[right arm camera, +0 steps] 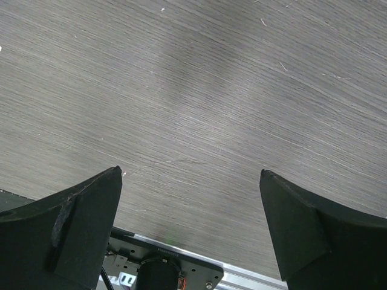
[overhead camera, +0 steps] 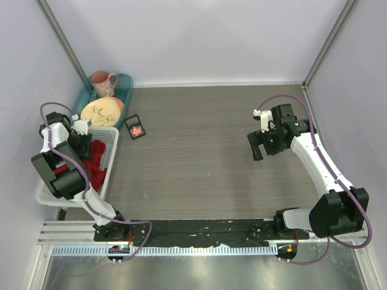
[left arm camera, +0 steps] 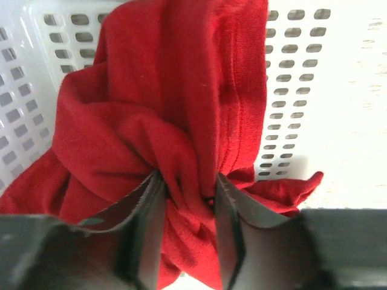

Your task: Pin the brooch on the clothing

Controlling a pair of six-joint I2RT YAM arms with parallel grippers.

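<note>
The red T-shirt lies bunched in a white slotted basket at the left. In the left wrist view the red cloth lies in folds under my left gripper, which is closing on a bunch of it down in the basket. My left gripper sits in the basket. The tiny pink brooch lies in a small black square box on the table right of the basket. My right gripper is open and empty above bare table; its fingers spread wide.
A teal tray at the back left holds a pink mug and a pale plate. Grey walls close the back and sides. A black strip and metal rail run along the near edge.
</note>
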